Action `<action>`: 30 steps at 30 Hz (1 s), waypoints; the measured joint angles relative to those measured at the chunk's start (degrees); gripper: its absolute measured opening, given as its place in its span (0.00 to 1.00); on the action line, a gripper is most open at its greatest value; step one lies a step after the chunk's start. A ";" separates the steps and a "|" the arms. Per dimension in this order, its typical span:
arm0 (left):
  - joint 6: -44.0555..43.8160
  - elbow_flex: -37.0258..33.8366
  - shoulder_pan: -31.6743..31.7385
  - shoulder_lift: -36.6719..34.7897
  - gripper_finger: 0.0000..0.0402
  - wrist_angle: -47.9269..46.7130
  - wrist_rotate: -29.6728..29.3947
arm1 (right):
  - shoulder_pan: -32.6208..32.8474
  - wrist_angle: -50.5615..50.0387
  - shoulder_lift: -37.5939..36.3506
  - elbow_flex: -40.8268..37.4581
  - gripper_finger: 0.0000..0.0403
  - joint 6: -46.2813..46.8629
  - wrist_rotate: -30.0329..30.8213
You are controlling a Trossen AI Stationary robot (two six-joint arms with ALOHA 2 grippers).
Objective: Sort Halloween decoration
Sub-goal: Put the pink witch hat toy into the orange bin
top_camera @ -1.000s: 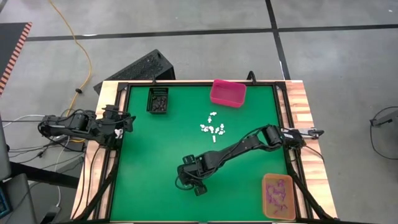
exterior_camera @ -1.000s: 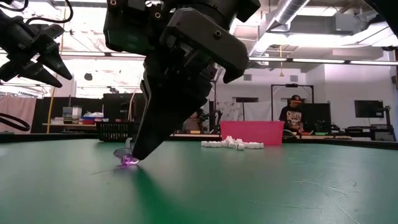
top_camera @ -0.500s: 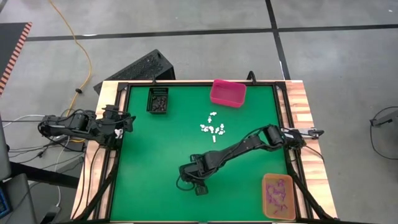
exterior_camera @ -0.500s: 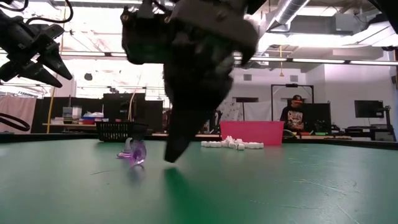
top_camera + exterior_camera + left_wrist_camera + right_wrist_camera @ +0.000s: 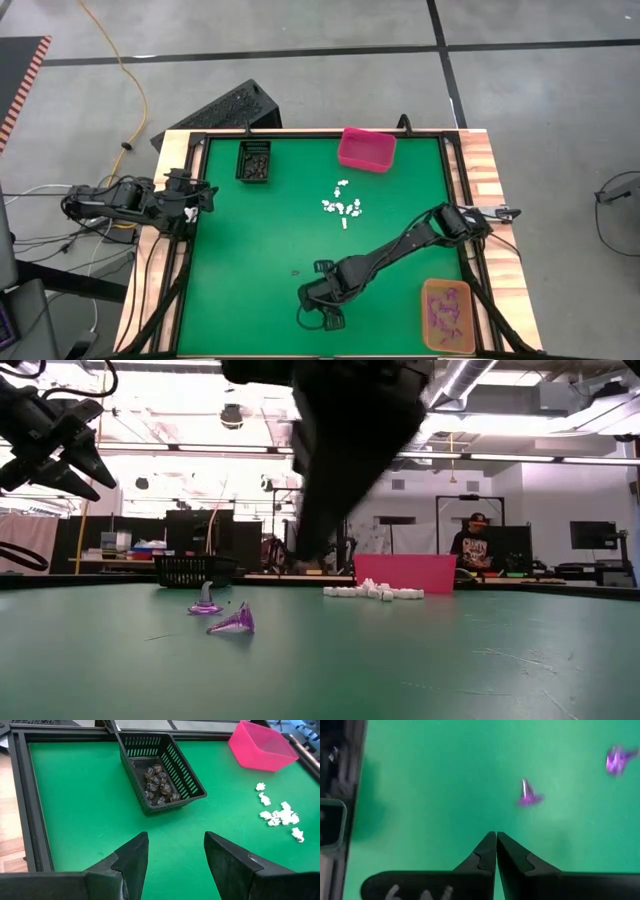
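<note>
Low view: green table point(image 5: 420, 660) bears two purple trinkets point(image 5: 232, 622); room behind.

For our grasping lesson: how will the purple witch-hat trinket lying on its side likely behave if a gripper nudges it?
The tipped purple hat is cone-shaped, so it would probably roll in an arc. It looks tiny and light, likely skidding on the green mat. The upright one seems steadier.

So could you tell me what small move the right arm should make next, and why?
Probably open the right hand and bring it back down over the nearer purple trinket. Its fingers are shut on nothing, and it sits above the green mat. Two purple trinkets lie loose there, the other farther off, neither in the orange bin. The left hand waits open at the table's left edge.
</note>
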 joint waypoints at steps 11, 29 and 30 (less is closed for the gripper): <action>-0.01 0.00 0.01 0.00 0.45 0.02 -0.22 | -0.94 5.99 0.13 0.02 0.12 -5.78 2.17; -0.65 -0.02 0.01 0.01 0.45 0.02 -0.22 | -2.52 3.42 0.21 0.02 0.13 -9.25 2.57; -0.72 -0.01 0.00 0.00 0.45 0.02 -0.25 | -2.52 2.82 0.21 0.02 0.13 -9.54 2.45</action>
